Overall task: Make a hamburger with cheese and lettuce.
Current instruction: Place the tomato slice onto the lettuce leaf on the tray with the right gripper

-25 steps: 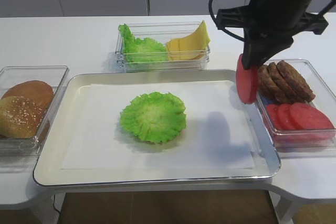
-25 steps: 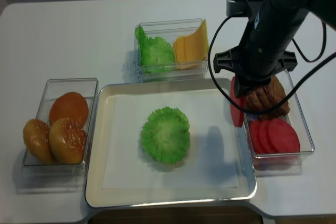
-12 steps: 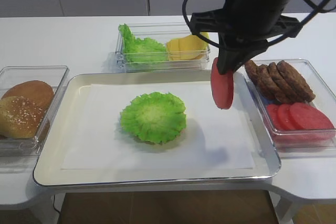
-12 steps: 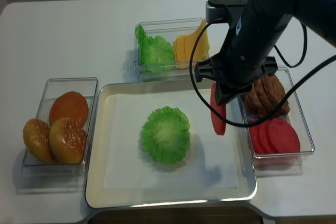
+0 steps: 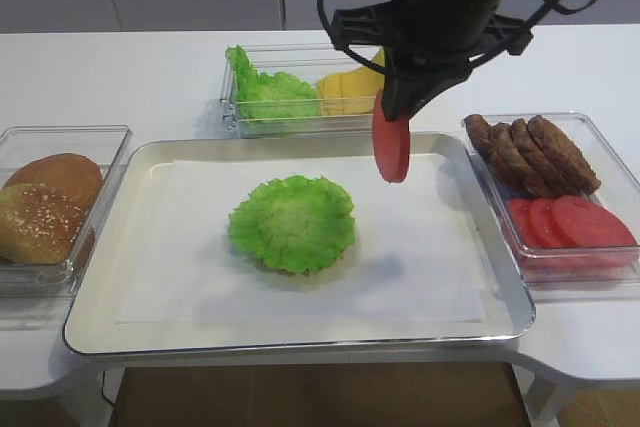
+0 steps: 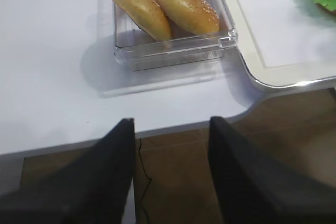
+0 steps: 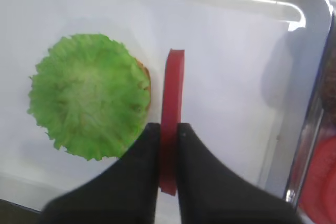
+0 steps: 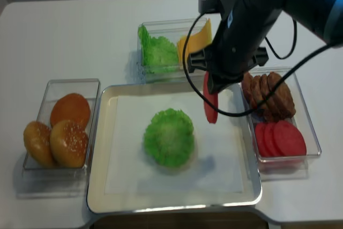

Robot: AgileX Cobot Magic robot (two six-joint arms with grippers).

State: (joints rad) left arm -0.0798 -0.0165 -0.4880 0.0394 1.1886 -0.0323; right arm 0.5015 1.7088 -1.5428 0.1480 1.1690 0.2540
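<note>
Overhead, the right gripper hung above the metal tray, its black fingers pinched tight on a red tomato slice held on edge in the air, just right of the hamburger, which lay mid-tray on white paper under a frilly lettuce leaf with a sliver of bun showing. Behind the tray, one clear box held more green leaves beside the cheese, partly hidden by the arm. The left gripper hovered past the table edge near the sesame buns, apparently open, though only two dark blurred fingers showed.
</note>
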